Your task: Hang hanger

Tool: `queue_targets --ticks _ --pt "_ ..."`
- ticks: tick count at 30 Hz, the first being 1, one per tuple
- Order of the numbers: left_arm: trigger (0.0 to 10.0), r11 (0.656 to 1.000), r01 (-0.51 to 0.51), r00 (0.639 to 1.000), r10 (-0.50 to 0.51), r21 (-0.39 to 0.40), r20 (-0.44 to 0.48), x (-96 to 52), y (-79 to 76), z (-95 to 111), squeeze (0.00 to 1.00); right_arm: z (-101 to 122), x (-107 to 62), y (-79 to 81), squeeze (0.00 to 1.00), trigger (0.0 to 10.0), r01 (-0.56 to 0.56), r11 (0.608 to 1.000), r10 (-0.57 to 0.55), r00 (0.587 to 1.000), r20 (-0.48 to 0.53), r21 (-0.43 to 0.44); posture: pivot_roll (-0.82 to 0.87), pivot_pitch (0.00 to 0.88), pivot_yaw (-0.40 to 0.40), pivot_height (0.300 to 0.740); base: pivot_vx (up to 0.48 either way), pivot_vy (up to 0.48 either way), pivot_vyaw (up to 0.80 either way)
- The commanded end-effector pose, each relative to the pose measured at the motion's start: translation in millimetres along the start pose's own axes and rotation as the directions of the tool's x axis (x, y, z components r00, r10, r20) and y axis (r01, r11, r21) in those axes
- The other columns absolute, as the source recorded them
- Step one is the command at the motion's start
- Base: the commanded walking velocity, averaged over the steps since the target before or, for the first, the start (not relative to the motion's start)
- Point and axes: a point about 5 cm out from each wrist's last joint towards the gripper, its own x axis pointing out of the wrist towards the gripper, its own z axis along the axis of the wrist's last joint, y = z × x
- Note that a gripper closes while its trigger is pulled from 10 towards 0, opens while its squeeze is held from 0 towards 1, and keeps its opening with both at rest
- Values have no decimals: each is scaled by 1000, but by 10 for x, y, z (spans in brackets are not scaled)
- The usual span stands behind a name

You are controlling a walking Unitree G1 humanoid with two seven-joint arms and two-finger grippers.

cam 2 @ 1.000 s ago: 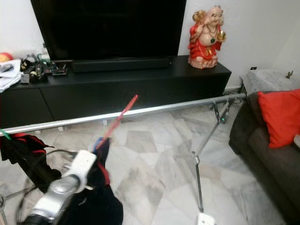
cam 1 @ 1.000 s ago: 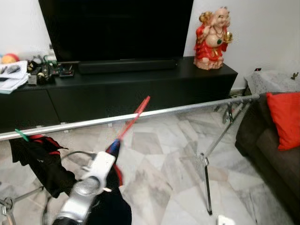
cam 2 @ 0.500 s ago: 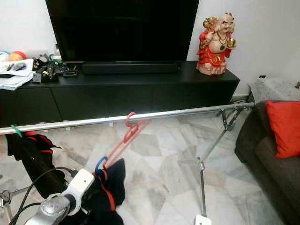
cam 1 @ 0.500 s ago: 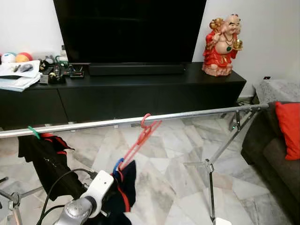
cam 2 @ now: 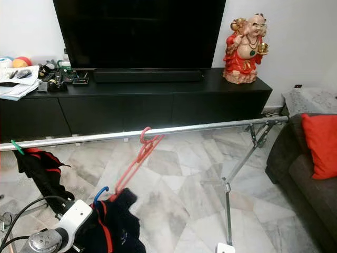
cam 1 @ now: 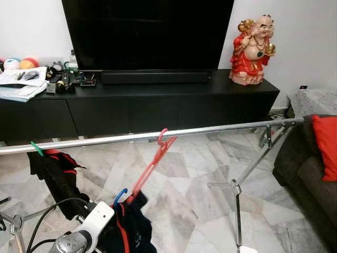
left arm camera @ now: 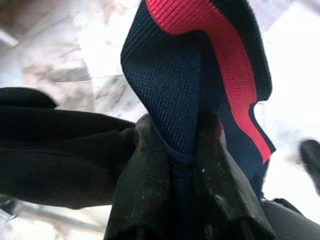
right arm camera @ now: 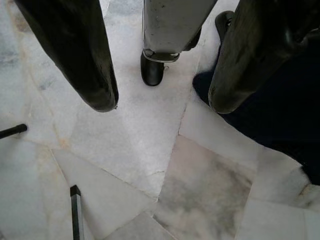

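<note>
A red hanger (cam 1: pixel 152 163) has its hook over the silver rail (cam 1: pixel 210 128) and slants down toward me. At its lower end is a navy garment with a red stripe (cam 1: pixel 129 229), and a blue hook (cam 1: pixel 120 196) pokes out beside it. My left arm (cam 1: pixel 84 240) reaches up from the lower left. In the left wrist view my left gripper (left arm camera: pixel 182 155) is shut on the navy and red fabric (left arm camera: pixel 200 75). My right gripper (right arm camera: pixel 160 105) hangs open over the marble floor.
A black and red garment (cam 1: pixel 55 176) on a green hanger (cam 1: pixel 37 148) hangs at the rail's left end. The rack's leg (cam 1: pixel 237 200) stands to the right. Behind the rail is a black TV console (cam 1: pixel 158 100) with a red statue (cam 1: pixel 254 50). A sofa with a red cushion (cam 1: pixel 326 145) lies far right.
One second ago the red hanger was raised toward the rail; then its hook went over the rail. My left arm has since dropped lower with the garment, and the camera shifted.
</note>
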Motion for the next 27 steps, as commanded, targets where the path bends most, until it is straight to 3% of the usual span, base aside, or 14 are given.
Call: queue_targets --ticks 1,7,8,10,16,21,23,27 --pt "10000 999 -38 999 38 3 12 6 72 59 0 -21 -5 -31 0 10000 9 1000 -9 1000 -9 -1 109 0 -56 740 0 0 0" --pt "10000 998 -63 998 63 -1 14 11 100 71 0 -21 -5 -29 0 10000 9 1000 -9 1000 -9 -2 109 0 -56 740 0 0 0" --pt "10000 998 26 983 -14 -60 182 68 36 447 0 -15 -1 -4 0 10000 13 1000 -13 1000 -6 -7 105 0 -54 740 0 0 0" --pt "10000 990 133 955 -117 -41 274 80 -54 662 0 -10 1 9 0 10000 18 1000 -18 1000 -2 -5 103 0 -53 740 0 0 0" --pt "10000 982 188 937 -173 -20 303 111 -64 827 0 -10 -1 1 0 10000 22 1000 -22 1000 2 -4 103 3 -51 740 0 0 0" --pt "10000 993 119 931 -102 -27 350 145 45 1033 0 -9 -2 -7 0 10000 22 1000 -22 1000 2 -9 103 10 -51 740 0 0 0" --pt "10000 998 29 931 -3 -64 364 160 156 1119 0 -8 -1 -4 0 10000 20 1000 -20 1000 3 -6 103 12 -52 740 0 0 0" --pt "10000 994 -20 915 63 -111 398 163 228 1215 0 -13 -3 -14 0 10000 23 1000 -23 1000 2 -5 108 16 -59 740 0 0 0"
